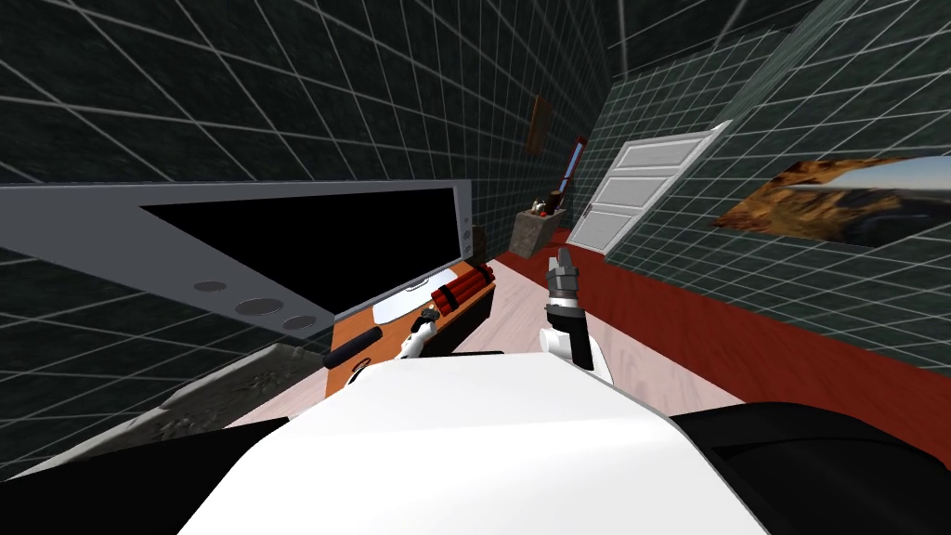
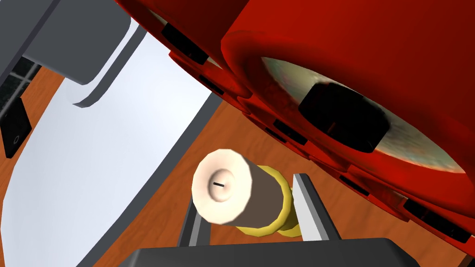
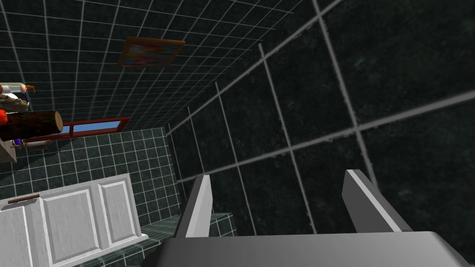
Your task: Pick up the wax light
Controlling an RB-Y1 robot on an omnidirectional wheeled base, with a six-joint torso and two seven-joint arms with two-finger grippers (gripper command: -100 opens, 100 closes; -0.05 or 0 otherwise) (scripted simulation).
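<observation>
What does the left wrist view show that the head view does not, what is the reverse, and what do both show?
Left wrist view, not head view: the candle with its wick, its yellow holder, and the fingers pressing it from both sides. Head view, not left wrist view: the raised right gripper, a white door and a painting. Both: the left gripper, the red bundle, the white stand and the orange tabletop.

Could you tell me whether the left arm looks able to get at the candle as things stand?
Probably yes: the left gripper has the candle between its fingers, seemingly pressing its yellow base; the red bundle lies close beside, not in between.
</observation>
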